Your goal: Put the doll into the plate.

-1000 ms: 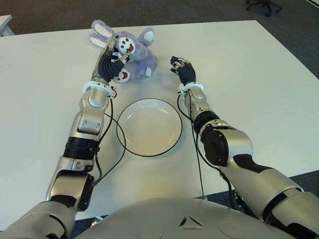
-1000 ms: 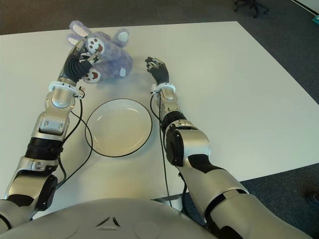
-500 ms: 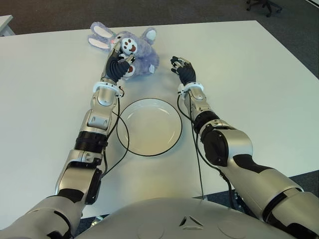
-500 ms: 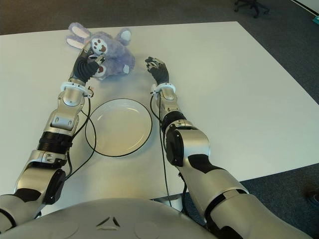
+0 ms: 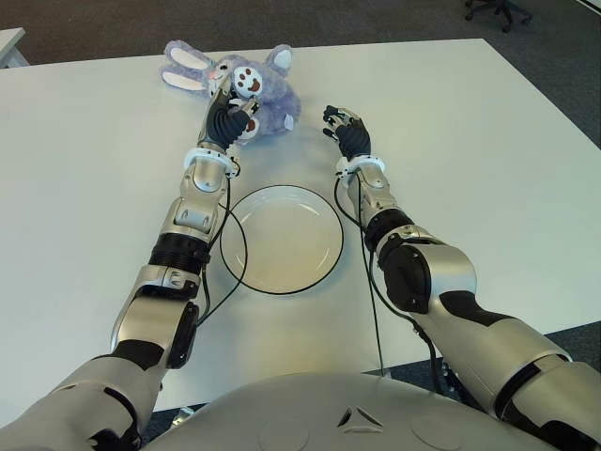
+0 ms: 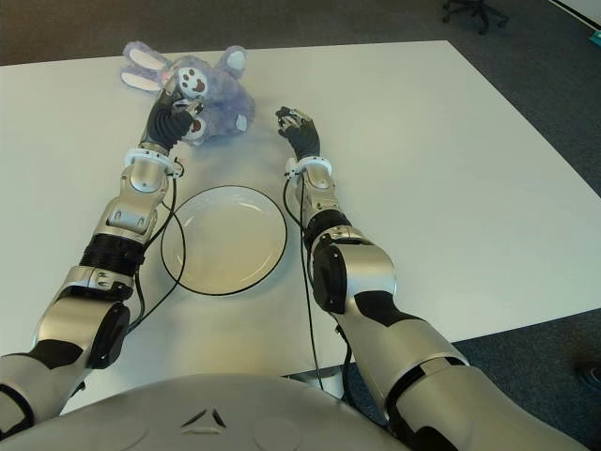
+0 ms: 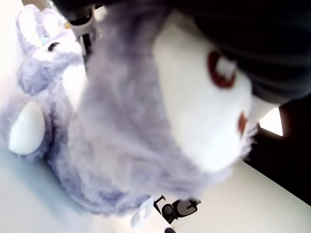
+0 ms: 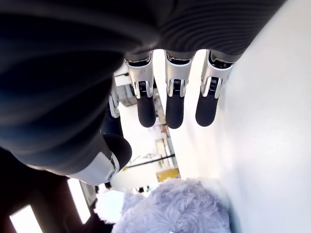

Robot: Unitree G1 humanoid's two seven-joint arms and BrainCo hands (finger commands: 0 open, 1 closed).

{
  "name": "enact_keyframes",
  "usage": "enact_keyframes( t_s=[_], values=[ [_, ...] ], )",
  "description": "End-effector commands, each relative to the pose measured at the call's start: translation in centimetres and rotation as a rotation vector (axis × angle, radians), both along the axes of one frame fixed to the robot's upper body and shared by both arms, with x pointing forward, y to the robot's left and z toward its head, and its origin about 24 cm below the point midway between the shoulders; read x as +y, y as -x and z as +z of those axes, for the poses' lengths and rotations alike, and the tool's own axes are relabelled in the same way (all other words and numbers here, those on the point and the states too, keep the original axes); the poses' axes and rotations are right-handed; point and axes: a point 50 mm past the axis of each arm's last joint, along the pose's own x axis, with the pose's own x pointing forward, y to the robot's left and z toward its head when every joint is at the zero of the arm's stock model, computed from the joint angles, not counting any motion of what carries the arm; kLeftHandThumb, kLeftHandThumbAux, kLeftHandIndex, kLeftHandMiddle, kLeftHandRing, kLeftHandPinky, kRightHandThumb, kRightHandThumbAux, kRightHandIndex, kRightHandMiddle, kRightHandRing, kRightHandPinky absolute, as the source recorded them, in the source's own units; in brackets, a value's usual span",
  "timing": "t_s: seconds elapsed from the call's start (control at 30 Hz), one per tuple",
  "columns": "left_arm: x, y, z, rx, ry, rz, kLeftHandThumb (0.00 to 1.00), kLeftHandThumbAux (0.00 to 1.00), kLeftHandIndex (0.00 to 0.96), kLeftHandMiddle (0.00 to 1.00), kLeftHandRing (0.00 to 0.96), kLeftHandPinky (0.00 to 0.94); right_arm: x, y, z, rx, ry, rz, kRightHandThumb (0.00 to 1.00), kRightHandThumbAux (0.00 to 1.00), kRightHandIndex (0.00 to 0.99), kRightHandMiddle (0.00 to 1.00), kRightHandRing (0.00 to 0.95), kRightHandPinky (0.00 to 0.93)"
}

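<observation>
The soft purple plush rabbit doll (image 5: 246, 92) is seen at the far side of the white worktop (image 5: 488, 169), and the left hand (image 5: 228, 120) is at it but still open: the dark fingers and thumb are on either side of a white-soled foot w/ red-brown pads at the doll's near side, which the left wrist view confirms, fur and sole filling that view right against the palm. The move is judged to turn on one relation: the round white plate w/ dark rim (image 5: 281, 239) lies nearer the robot than the doll, between the two forearms, so the doll would have to be drawn back toward the robot and a little to the right before being set down. The doll's long axis runs roughly across the worktop, pink-lined ears toward the robot's left, body toward the right; it is not yet gripped where it lies. The right hand (image 5: 345, 131) shows just beside the doll on its right, apart from it, fingers loosely extended and nothing held; it is farther from the doll than the left, and idle. The doll looks fluffy, limp and bulky; sagging from a one-foot grip is probable. The plate holds nothing as yet.
</observation>
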Motion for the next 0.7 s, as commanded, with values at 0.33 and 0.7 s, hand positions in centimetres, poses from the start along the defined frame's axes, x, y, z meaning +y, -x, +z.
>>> enact_keyframes(
  t_s=[0.33,0.7],
  values=[
    [-0.28,-0.54,-0.89,0.02,0.032,0.004,0.545,0.455,0.098,0.2,0.192,0.158,1.41,1.83,-3.29,0.14,-0.063,0.008,0.708,0.729,0.405,0.184,0.168,0.211],
    [-0.43,-0.46,-0.77,0.015,0.017,-0.003,0.52,0.453,0.094,0.193,0.175,0.138,1.32,1.79,-3.28,0.142,-0.051,0.013,0.708,0.727,0.405,0.181,0.162,0.193]
  ],
)
